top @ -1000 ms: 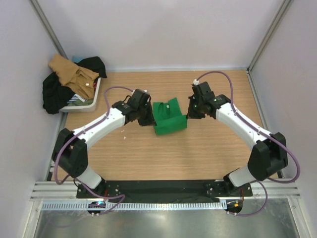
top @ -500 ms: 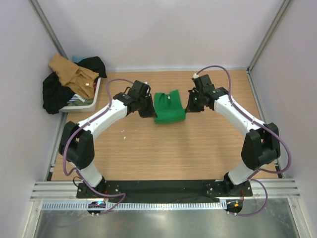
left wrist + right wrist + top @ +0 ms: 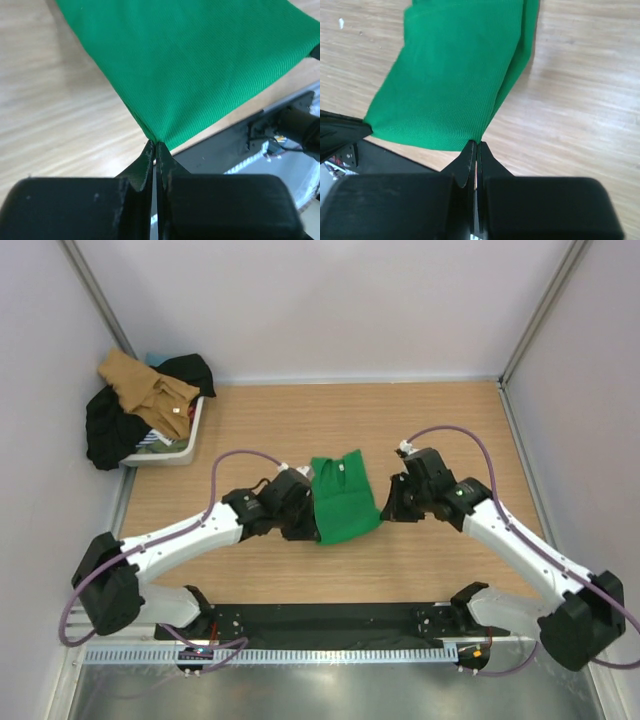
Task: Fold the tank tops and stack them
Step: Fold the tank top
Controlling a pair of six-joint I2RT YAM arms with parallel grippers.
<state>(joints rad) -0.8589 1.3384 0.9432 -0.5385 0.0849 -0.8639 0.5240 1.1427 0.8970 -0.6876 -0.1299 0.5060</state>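
The bright green tank top point(image 3: 340, 496) hangs stretched between my two grippers over the middle of the wooden table, its far end trailing toward the back. My left gripper point(image 3: 306, 529) is shut on its near left corner point(image 3: 156, 136). On the other side my right gripper point(image 3: 386, 510) is shut on the near right corner point(image 3: 476, 137). The cloth point(image 3: 450, 80) fans out taut from both pinch points. The tan tank top point(image 3: 145, 385) lies crumpled on top of the pile in the bin at the back left.
A white bin point(image 3: 170, 452) at the back left corner holds black clothes point(image 3: 110, 425) spilling over its edge. Grey walls close in the table on three sides. The black base plate point(image 3: 330, 620) runs along the near edge.
Both arms have pulled the green tank top toward the near edge, and it is now drawn out longer between them.
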